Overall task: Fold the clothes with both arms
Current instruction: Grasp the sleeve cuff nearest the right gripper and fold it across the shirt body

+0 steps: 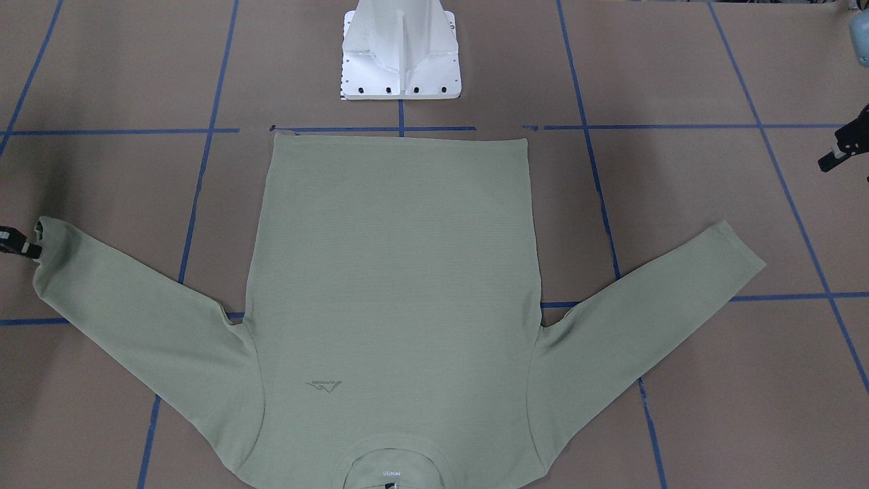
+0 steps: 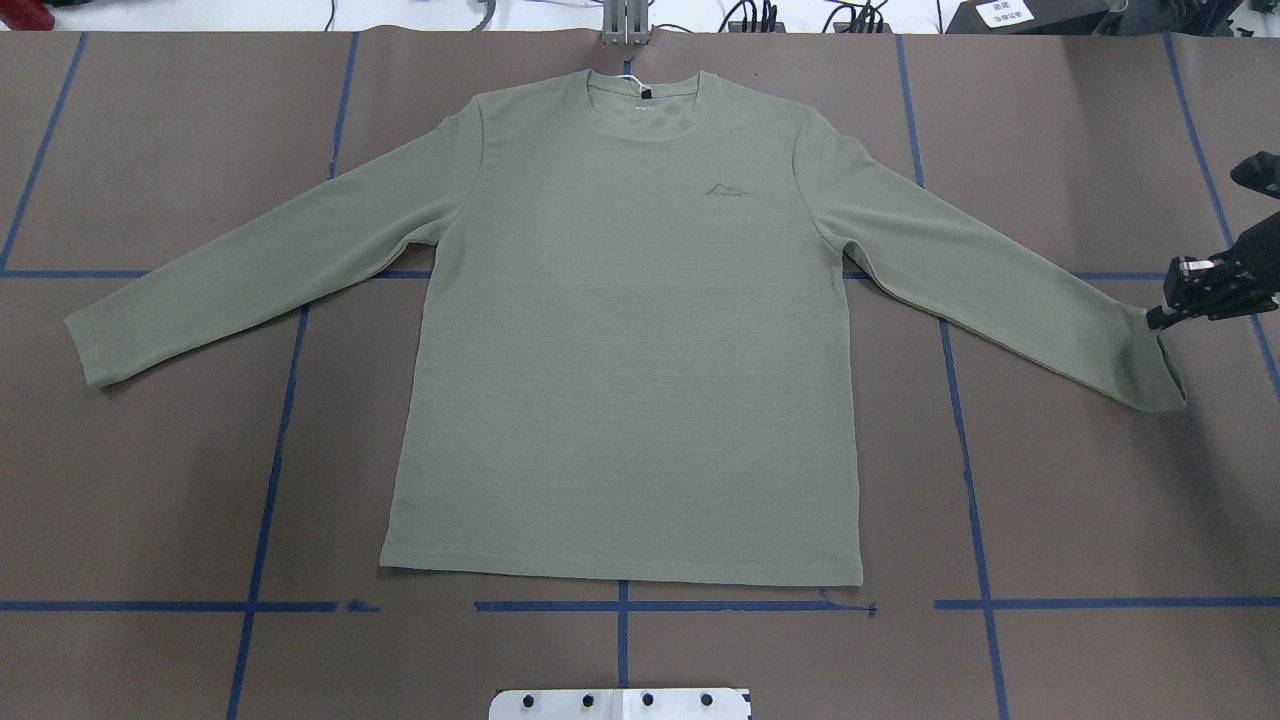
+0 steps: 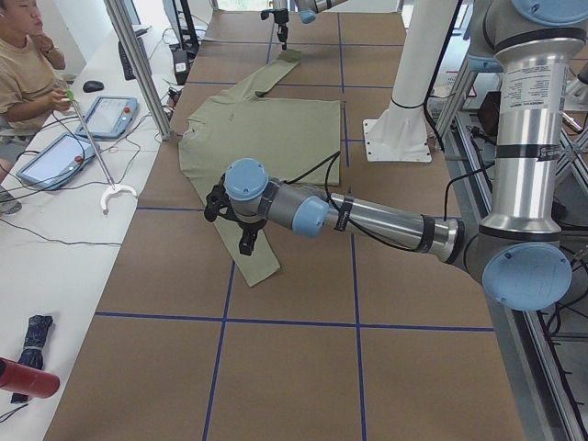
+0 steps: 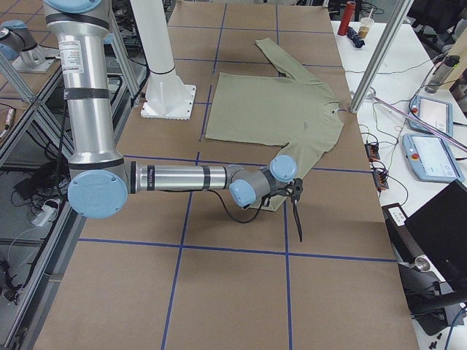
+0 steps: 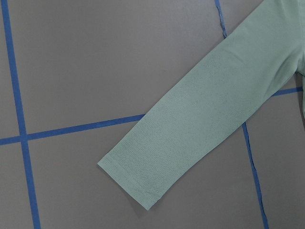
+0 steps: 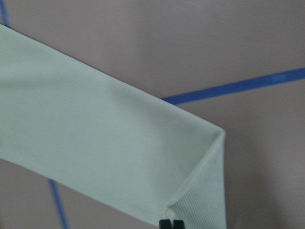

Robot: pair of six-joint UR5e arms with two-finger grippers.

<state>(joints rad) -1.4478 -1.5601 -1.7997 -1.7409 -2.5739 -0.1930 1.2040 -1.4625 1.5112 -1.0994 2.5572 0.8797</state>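
**While the shirt lay flat, the right gripper had one cuff**

Where the shirt (image 2: 620, 350) lay, you saw it spread flat and front-up on the table (image 2: 150, 500). Its hem was toward the robot and its round collar (image 2: 645, 100) toward your side. Both sleeves angled out from the body, and the small chest logo (image 2: 727, 190) faced up.

At the sleeve on the robot's right, the cuff (image 2: 1165, 375) stood turned up off the table along one edge. The right gripper (image 2: 1155, 320) was clenched on that edge. In the right wrist view its fingertips (image 6: 165, 223) sat pressed together at the cloth.

The other sleeve lay flat, crossing a blue tape line (image 5: 71, 129) just above its own cuff. The left gripper (image 3: 248, 241) hung over that sleeve near the cuff, fingers pointing down. It was released, not clenched.

Beyond the hem stood the white pedestal base (image 1: 400, 54). A person (image 3: 23, 73) sat at the white bench running along the collar side of the table.
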